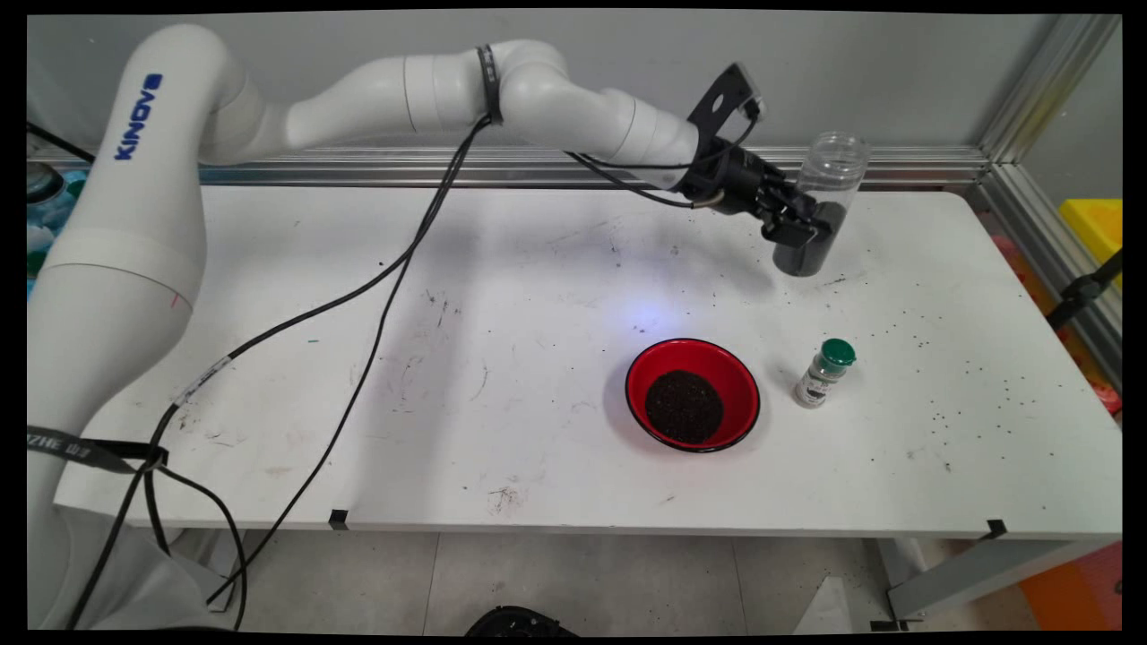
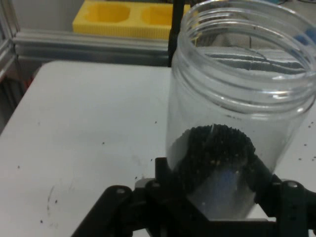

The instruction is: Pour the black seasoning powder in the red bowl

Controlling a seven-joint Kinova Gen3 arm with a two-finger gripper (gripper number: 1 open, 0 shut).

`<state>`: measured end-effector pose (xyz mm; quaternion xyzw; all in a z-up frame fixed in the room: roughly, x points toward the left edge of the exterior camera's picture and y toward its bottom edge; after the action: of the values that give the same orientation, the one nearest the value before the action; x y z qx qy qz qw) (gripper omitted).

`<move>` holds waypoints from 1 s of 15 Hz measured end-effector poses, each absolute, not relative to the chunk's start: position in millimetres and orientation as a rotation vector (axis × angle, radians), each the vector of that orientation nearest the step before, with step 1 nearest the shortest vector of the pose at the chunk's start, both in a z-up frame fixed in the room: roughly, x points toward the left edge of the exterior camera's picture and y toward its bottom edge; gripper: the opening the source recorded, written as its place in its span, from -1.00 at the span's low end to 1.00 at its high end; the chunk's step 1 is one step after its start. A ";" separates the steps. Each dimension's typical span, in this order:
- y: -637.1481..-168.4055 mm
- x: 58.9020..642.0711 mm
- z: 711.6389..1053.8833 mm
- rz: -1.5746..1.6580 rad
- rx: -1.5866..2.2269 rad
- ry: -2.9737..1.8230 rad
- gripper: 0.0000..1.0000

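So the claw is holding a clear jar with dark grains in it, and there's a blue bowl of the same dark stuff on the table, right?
Not quite: the bowl is red, not blue, as the main view shows. The rest holds: the claw grips a clear jar with dark grains in its bottom.

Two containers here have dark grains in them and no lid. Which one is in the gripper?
The clear jar, upright at the table's far right, with the gripper shut on its lower part. The red bowl sits free on the table, nearer the camera.
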<state>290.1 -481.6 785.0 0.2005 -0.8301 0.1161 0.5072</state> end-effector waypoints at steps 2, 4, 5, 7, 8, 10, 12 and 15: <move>-474.8 291.7 799.9 0.290 0.457 -2.005 -1.00; -468.5 294.2 813.1 0.302 0.430 -2.012 -1.00; -465.8 295.3 818.8 0.309 0.417 -2.017 -1.00; -459.0 298.8 832.1 0.329 0.389 -2.029 -1.00; -456.2 300.1 837.1 0.337 0.377 -2.035 -1.00; -451.2 302.6 845.4 0.353 0.355 -2.046 -1.00; -444.2 307.1 855.4 0.381 0.319 -2.066 -1.00; -435.4 312.6 864.5 0.412 0.258 -2.094 -1.00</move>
<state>312.6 -435.4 864.5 0.1054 -0.8567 0.1686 0.4759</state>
